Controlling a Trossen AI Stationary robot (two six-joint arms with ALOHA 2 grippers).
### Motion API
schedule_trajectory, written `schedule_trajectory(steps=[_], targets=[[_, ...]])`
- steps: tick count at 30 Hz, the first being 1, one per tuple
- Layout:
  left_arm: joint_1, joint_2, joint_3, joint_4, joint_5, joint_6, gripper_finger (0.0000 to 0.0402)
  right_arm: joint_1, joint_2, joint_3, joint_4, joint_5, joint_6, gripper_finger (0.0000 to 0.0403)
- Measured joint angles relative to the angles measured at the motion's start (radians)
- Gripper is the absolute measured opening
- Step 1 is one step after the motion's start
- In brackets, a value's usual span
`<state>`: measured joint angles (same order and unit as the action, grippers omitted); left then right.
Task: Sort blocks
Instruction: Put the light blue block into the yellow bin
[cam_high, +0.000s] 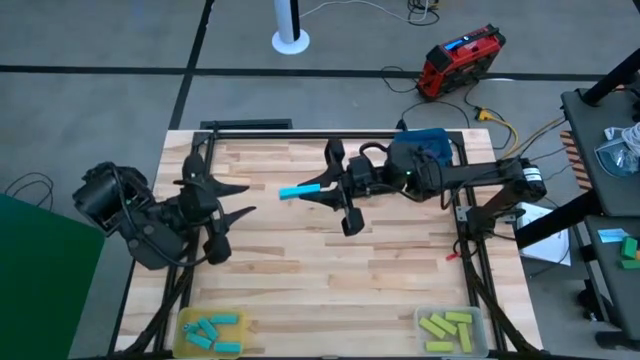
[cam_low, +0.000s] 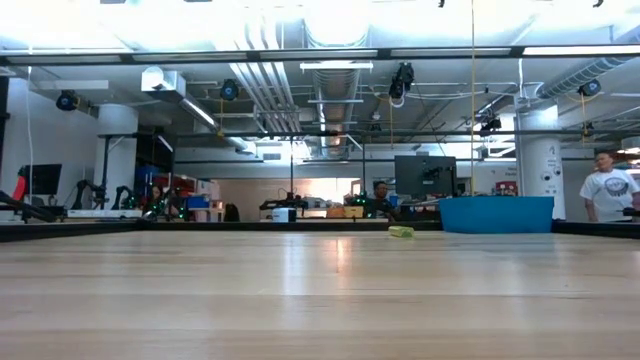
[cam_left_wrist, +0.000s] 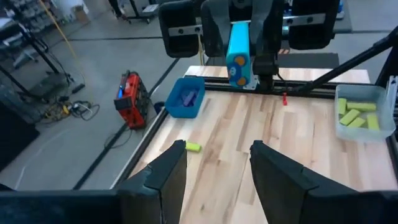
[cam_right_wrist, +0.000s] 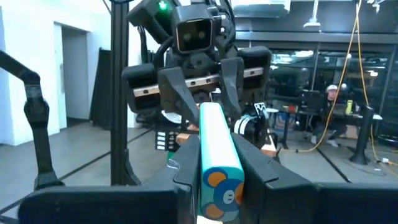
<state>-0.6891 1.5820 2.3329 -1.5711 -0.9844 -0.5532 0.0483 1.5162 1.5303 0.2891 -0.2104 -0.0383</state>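
The wooden surface (cam_high: 300, 250) carries three trays: a blue tray (cam_left_wrist: 185, 98) at the far right corner with purple blocks (cam_left_wrist: 188, 97), a clear tray (cam_high: 451, 330) at the near right corner with yellow-green blocks (cam_high: 445, 324), and a yellow tray (cam_high: 212, 332) at the near left corner with cyan blocks (cam_high: 214, 331). The right gripper (cam_high: 322, 187) hangs above mid-surface, clenched on a cyan block (cam_high: 299, 190) that points toward the left arm. The left gripper (cam_high: 243, 199) faces it, fingers spread and empty. One yellow-green block (cam_left_wrist: 193, 147) lies loose near the blue tray.
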Motion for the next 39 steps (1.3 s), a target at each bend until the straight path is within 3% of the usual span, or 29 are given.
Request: schedule_trajectory(steps=[6, 11, 15, 19, 26, 29, 39], targets=[[0.047, -0.014, -0.033, 0.139, 0.013, 0.149, 0.0155, 0.002, -0.002, 0.010, -0.001, -0.007, 0.012, 0.0052], [0.131, -0.015, -0.154, 0.449, 0.230, 0.378, 0.0155, 0.004, -0.042, 0.019, -0.091, -0.006, -0.014, 0.0052], [0.202, -0.061, -0.306, 0.619, 0.371, 0.439, 0.0155, 0.007, -0.122, 0.019, -0.204, 0.002, -0.035, 0.0052], [0.251, -0.176, -0.514, 0.906, 0.454, 0.502, 0.0155, 0.032, -0.204, 0.019, -0.333, 0.055, -0.070, 0.0052], [0.325, -0.306, -0.838, 1.361, 0.550, 0.547, 0.0155, 0.085, -0.201, 0.013, -0.285, 0.109, -0.098, 0.0052], [0.327, -0.316, -0.875, 1.438, 0.556, 0.564, 0.0155, 0.094, -0.164, 0.013, -0.230, 0.135, -0.114, 0.0052], [0.337, -0.309, -0.857, 1.433, 0.568, 0.576, 0.0155, 0.096, -0.107, 0.018, -0.155, 0.140, -0.119, 0.0052]])
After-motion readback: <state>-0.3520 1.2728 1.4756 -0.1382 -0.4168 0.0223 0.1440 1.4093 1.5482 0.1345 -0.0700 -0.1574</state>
